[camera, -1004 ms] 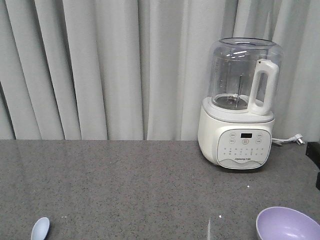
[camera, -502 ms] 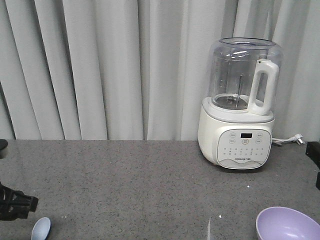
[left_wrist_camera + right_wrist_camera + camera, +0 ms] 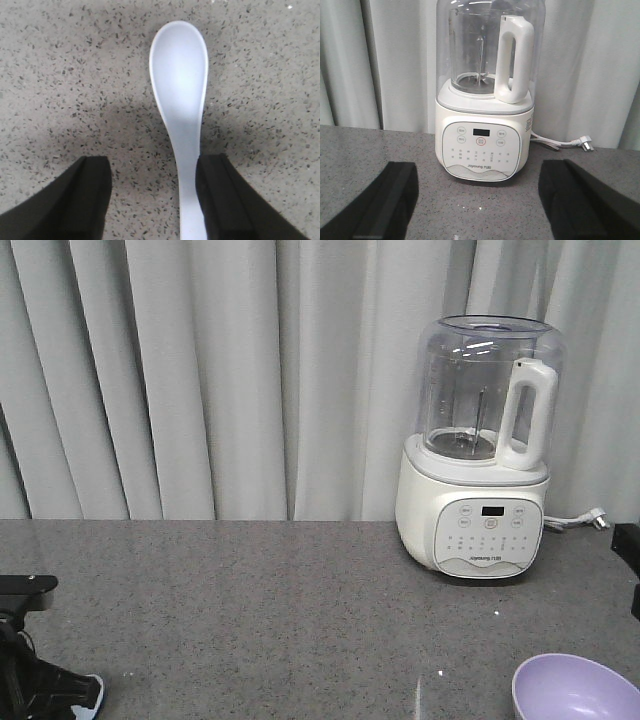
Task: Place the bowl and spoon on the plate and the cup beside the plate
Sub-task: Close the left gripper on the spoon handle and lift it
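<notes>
In the left wrist view the spoon (image 3: 180, 100) lies flat on the speckled grey counter (image 3: 60, 75), scoop up in the upper middle of the frame, handle running down to the bottom edge. The left gripper (image 3: 152, 172) has its jaws spread wide, one on either side of the handle. The handle sits just beside the finger on the right of the frame; contact cannot be told. In the front view that arm fills the lower left corner and hides nearly all of the spoon. The bowl (image 3: 575, 688) stands at the lower right corner, cut by the frame edge. The right gripper (image 3: 479, 200) hangs with jaws parted and nothing between them, facing the blender (image 3: 485, 100) before the curtain (image 3: 390, 60)
</notes>
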Tool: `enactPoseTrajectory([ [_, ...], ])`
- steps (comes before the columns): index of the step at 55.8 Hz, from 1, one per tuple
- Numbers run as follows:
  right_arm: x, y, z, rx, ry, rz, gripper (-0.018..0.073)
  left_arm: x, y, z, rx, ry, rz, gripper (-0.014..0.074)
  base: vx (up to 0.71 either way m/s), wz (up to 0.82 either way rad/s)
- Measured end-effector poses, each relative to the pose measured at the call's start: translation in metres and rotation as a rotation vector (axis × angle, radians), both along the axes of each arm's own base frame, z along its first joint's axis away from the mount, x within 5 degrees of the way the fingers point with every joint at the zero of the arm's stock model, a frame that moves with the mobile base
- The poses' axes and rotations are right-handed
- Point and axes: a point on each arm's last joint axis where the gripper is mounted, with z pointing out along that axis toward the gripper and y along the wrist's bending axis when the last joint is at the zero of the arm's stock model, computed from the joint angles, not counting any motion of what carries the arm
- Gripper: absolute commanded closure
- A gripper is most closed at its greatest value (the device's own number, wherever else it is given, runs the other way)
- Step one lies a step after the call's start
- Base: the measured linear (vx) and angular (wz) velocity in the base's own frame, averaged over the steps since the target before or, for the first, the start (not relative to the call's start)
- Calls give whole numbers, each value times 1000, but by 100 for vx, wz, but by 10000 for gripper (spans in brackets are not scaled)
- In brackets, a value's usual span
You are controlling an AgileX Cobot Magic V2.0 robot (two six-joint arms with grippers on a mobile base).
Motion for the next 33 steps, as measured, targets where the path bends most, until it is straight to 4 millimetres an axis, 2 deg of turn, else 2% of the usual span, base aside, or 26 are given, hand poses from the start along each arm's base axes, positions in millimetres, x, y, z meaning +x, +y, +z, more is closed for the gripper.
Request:
enactPoseTrajectory([
  [18,0,0,0,0,-1,0,13,1,-19,-7,-23,19,-47,106,0,0],
  [33,0,0,0,0,1,0,13,6,-21,-21,-15,68,-48,127,0,0],
])
